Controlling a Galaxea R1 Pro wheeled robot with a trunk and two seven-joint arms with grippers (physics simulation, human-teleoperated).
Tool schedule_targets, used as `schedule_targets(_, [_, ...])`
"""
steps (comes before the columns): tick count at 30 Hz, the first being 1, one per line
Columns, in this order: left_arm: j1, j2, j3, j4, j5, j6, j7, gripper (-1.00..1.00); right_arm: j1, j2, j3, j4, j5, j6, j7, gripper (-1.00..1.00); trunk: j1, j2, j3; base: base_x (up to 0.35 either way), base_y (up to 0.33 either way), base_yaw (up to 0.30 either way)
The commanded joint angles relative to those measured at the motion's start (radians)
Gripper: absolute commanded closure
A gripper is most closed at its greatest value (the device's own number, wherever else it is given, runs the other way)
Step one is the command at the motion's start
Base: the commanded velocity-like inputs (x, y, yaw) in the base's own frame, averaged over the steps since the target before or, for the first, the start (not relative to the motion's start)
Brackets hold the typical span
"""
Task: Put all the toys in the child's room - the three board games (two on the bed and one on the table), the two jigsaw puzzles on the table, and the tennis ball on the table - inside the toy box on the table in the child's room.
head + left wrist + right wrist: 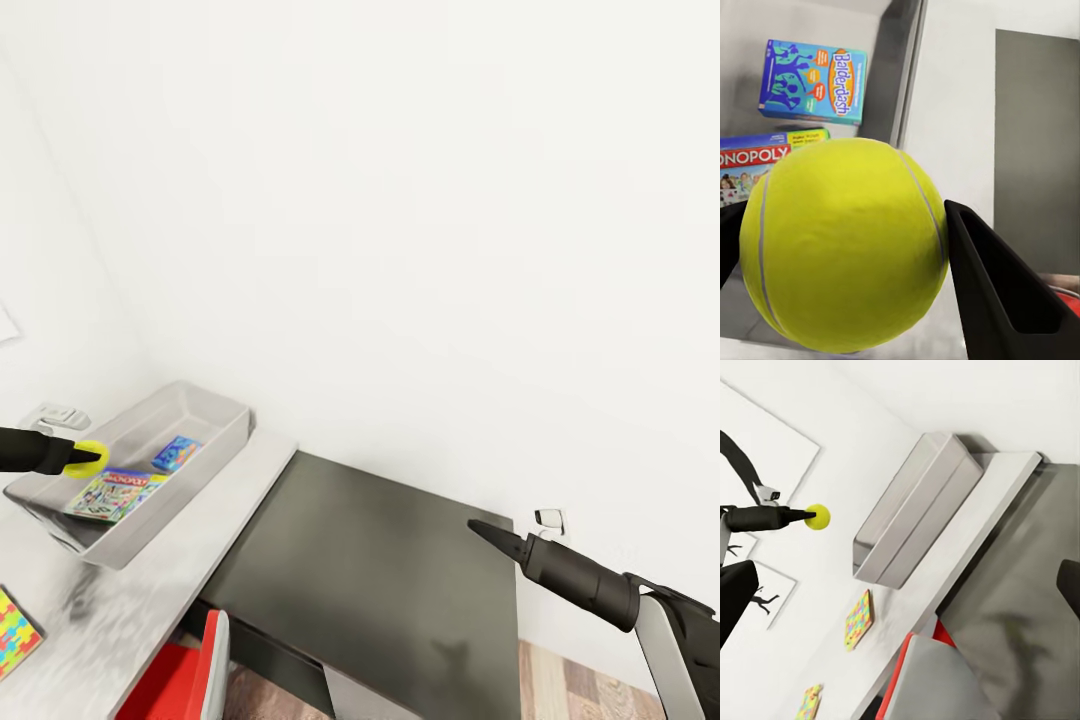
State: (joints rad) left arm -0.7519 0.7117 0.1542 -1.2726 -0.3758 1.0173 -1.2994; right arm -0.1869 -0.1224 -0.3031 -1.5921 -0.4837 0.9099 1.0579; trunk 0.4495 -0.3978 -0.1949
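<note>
My left gripper (92, 458) is shut on the yellow-green tennis ball (88, 458), holding it just above the light grey toy box (232, 418) on the table (215, 530). Up close, the tennis ball (844, 244) sits between the black fingers (1005, 292). Two board games lie inside the box: a Monopoly box (115, 493) and a blue Balderdash box (177, 453). A jigsaw puzzle (14, 630) lies on the table at the near left, and the right wrist view shows two puzzles (859, 619) (810, 701). My right gripper (476, 526) hangs open over the dark corner section (380, 590), empty.
A red chair (178, 680) stands tucked under the table's front edge. White walls close in behind the table and to its left, with black silhouette prints (742, 457) on one. Wood floor (560, 690) shows at the lower right.
</note>
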Motion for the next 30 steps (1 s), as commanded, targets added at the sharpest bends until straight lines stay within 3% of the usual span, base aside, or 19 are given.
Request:
schedule_targets(1, [-0.001,0.000,0.001,-0.001,-0.012,0.004,-0.011,1.00,-0.001,0.000,-0.001,0.000,-0.001,0.005,0.002,-1.00,0.001,-0.002,-0.004,0.000,0.000,0.000])
schedule_targets(10, [-0.001,-0.007,-0.005,-0.001,-0.012,0.003,-0.011,1.00,-0.001,-0.001,-0.001,0.000,-0.001,0.003,0.002,-1.00,0.001,-0.002,-0.018,0.000,0.000,0.000])
schedule_targets(18, [-0.001,-0.006,-0.087,-0.001,-0.015,0.000,-0.011,1.00,-0.001,-0.002,-0.001,0.000,-0.001,0.003,0.002,-1.00,0.001,-0.002,-0.031,0.000,0.000,0.000])
schedule_targets(30, [-0.001,0.003,-0.107,0.003,-0.018,-0.016,-0.010,1.00,0.000,-0.003,-0.016,0.000,-0.001,0.003,0.003,-1.00,0.001,-0.002,-0.050,0.000,0.000,0.000])
